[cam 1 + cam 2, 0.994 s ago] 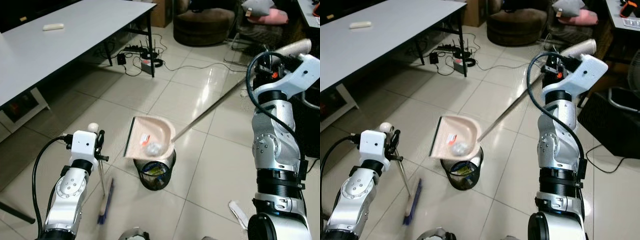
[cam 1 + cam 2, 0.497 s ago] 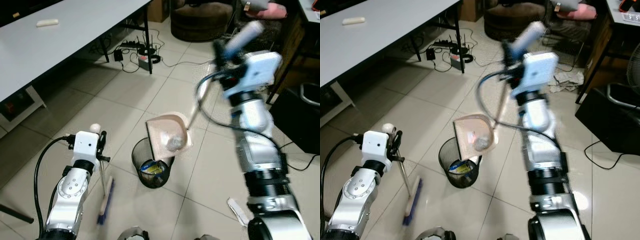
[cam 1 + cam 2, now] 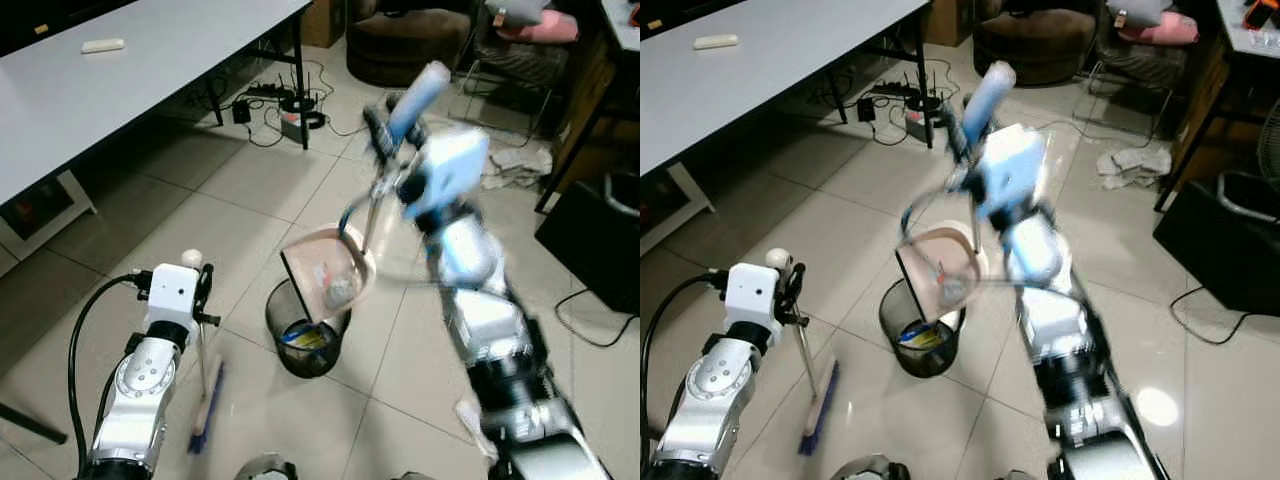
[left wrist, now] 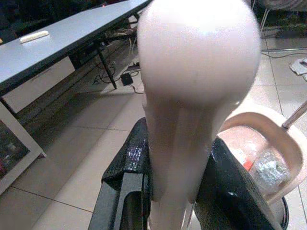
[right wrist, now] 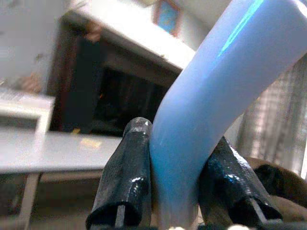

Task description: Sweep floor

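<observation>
Glossy beige tile floor (image 3: 150,210) — grey table (image 3: 110,75) left, cables (image 3: 290,105) beneath, brown pouffe (image 3: 410,45) behind.

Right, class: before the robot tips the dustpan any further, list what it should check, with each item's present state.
1. Right claw shut on the dustpan handle: ok.
2. Dustpan over the bin: ok.
3. Rubbish still in the pan: ok, not yet emptied.
4. Left claw holding the broom upright, bristles on the floor: ok.
5. Bin has room for more: cannot tell, some waste already lies inside.
</observation>
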`<state>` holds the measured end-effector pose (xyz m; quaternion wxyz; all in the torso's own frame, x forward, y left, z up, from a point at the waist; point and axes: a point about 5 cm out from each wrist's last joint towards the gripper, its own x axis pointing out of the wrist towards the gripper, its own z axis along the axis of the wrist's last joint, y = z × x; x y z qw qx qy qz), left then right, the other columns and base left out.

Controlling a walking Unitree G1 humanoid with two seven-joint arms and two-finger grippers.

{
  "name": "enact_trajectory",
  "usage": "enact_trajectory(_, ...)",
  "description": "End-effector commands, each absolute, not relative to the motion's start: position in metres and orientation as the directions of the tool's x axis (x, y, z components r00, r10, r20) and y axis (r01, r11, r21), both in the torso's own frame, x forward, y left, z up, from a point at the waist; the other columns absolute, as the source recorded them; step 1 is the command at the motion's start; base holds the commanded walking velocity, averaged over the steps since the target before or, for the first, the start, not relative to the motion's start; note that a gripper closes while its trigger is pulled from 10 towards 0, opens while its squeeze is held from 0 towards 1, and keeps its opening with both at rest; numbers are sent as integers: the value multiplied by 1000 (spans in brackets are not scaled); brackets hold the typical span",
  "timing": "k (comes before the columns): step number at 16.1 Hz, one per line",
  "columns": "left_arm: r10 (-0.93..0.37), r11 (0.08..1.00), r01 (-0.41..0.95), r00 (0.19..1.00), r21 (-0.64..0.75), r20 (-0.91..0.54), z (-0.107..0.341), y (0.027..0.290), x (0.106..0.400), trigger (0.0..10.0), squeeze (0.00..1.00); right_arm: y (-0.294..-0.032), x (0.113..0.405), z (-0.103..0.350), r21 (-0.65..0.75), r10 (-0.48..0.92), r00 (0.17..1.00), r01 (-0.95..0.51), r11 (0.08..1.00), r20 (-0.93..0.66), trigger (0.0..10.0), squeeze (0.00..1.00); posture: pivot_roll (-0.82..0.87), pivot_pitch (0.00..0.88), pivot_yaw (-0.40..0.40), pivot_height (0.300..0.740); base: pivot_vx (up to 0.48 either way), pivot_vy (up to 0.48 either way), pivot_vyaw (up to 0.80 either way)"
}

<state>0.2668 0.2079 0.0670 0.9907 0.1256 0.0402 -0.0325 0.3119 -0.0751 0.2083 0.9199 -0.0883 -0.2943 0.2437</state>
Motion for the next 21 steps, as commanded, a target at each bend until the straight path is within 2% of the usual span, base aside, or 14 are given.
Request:
enact_trajectory(1, -62, 962, 72, 997, 265, -46, 74, 205, 272, 10000, 0, -59, 303, 213, -410, 584, 626, -418, 811, 517, 10000, 0, 72, 19, 50, 740, 0, 0, 0)
enact_trajectory(3, -72, 958, 81, 997, 275, -41, 74, 203, 274, 10000, 0, -52, 301, 208, -499, 641, 586, -412, 763, 496, 10000, 0, 66, 7, 56, 740, 0, 0, 0)
enact_trajectory(11, -85, 958, 90, 996, 273, -31, 73, 199, 277, 10000, 0, -50, 297, 223, -441, 607, 526, -418, 794, 596, 10000, 0, 45, 0, 52, 740, 0, 0, 0)
enact_trajectory(13, -83, 959, 88, 996, 268, -29, 73, 198, 278, 10000, 0, -45, 293, 225, -479, 655, 483, -448, 755, 581, 10000, 0, 37, 0, 48, 740, 0, 0, 0)
enact_trajectory(17, -88, 960, 92, 996, 263, -28, 72, 196, 280, 10000, 0, -44, 292, 231, -519, 682, 455, -443, 731, 573, 10000, 0, 22, 0, 57, 740, 0, 0, 0)
enact_trajectory(18, -100, 960, 104, 995, 260, -31, 72, 194, 281, 10000, 0, -48, 295, 235, -575, 695, 463, -393, 717, 550, 10000, 0, 8, 0, 66, 740, 0, 0, 0)
enact_trajectory(19, -112, 961, 120, 993, 249, -49, 70, 193, 283, 10000, 0, -58, 301, 240, -626, 680, 510, -307, 716, 527, 10000, 0, -2, 0, 68, 740, 0, 0, 0)
enact_trajectory(21, -140, 955, 156, 987, 251, -78, 66, 190, 286, 10000, 0, -99, 318, 261, -518, 476, 634, -135, 844, 610, 10000, 0, -13, 0, 72, 740, 0, 0, 0)
